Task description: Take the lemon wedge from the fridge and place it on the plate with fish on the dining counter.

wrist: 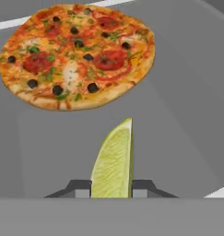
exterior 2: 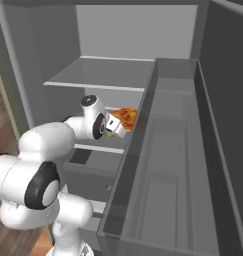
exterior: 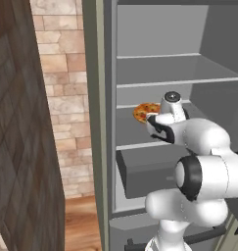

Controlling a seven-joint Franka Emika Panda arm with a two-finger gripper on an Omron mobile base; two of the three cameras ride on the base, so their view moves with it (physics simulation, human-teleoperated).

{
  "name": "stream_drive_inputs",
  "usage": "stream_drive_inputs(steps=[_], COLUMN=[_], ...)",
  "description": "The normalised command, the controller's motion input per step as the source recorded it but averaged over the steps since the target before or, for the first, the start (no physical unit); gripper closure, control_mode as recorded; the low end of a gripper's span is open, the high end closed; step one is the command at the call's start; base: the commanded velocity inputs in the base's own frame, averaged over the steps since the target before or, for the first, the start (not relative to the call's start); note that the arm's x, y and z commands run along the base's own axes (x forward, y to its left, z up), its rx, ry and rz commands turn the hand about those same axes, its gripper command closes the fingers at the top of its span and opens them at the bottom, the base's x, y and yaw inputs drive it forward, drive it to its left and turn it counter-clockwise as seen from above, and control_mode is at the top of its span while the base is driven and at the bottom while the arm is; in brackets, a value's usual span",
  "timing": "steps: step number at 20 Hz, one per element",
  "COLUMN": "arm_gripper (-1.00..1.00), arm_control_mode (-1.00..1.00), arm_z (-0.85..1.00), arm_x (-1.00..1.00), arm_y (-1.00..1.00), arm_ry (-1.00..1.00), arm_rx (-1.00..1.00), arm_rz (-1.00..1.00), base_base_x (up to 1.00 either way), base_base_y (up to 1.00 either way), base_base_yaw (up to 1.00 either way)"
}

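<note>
- The lemon wedge (wrist: 114, 161) stands on end in the hand view, its long axis running from the claw (wrist: 111, 188) up toward the pizza (wrist: 76, 55); the pointed tip aims at the pizza's near rim and stops short of it, with bare grey shelf (wrist: 178, 115) between them.
- One side of the wedge is a curved edge that bows out to the left; the other side is a straight, nearly vertical edge on the right, so it reads as a narrow sliver, wide at the base and tapering to the tip.
- Its face is pale yellow-green with faint pulp streaks, and a thin darker green rind line runs down the straight edge.
- The wedge is far smaller than the pizza, which is round, orange-red, and dotted with dark olives, red slices and green flecks.
- The claw is clenched on the lemon wedge: a dark fingertip (wrist: 79, 188) presses against each side of its base.
- In the left base view the claw (exterior: 151, 120) reaches into the open fridge (exterior: 154, 68) at the shelf level where the pizza (exterior: 144, 112) lies, just this side of the pizza.
- In the right base view the claw (exterior 2: 118, 128) sits at the pizza's (exterior 2: 127, 117) near edge, with a speck of yellow-green at its tip.
</note>
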Motion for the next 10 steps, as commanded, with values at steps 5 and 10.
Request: stream_drive_inputs(steps=[5,10], arm_gripper=[1.0,1.0], arm_control_mode=[-1.0,-1.0], arm_z=[0.86,0.47], arm_x=[-1.0,-1.0], arm_y=[0.3,0.15], arm_ry=[-0.03,0.0], arm_rx=[0.0,0.02], arm_rz=[-0.15,-0.18], base_base_x=[0.0,0.0], base_base_y=[0.0,0.0], base_base_yaw=[0.0,0.0])
